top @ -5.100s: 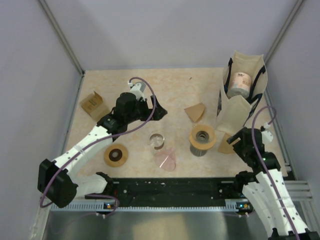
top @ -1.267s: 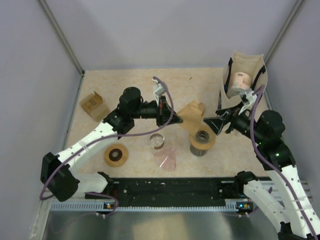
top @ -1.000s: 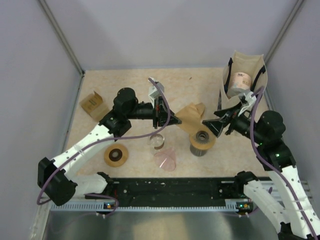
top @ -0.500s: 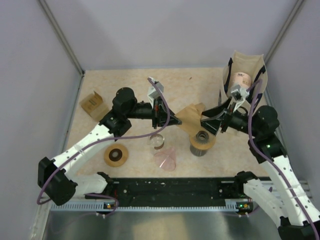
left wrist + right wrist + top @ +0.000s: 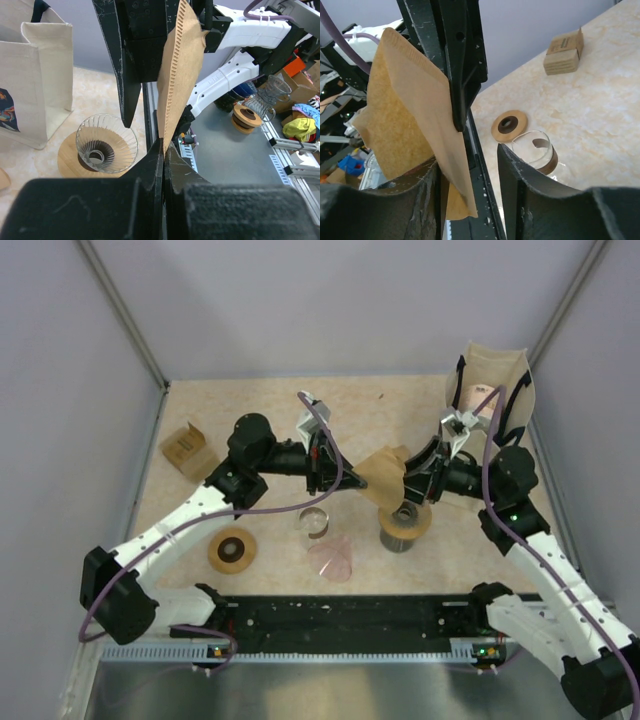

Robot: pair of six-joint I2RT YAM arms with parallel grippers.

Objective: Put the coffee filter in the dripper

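The brown paper coffee filter [image 5: 383, 470] hangs in the air just above and behind the dripper [image 5: 404, 521], a glass cone with a wooden collar. My left gripper [image 5: 349, 482] is shut on the filter's left corner; in the left wrist view the filter [image 5: 180, 65] rises from the closed gripper [image 5: 164, 150], with the dripper [image 5: 106, 145] below left. My right gripper [image 5: 410, 480] straddles the filter's right edge. In the right wrist view the filter [image 5: 415, 115] lies against one finger, and the right gripper [image 5: 470, 157] is open, with a gap at the other finger.
A cream tote bag [image 5: 490, 410] holding a can stands at the back right. A cardboard box [image 5: 188, 450] lies at the left, a wooden ring [image 5: 231, 550] in front of it. A small glass [image 5: 314, 520] and a pink piece [image 5: 331, 561] sit near the middle.
My right gripper has moved left up to the filter and narrowed its jaws around its edge. The left gripper has risen and shut on the filter, and now holds it nearly still.
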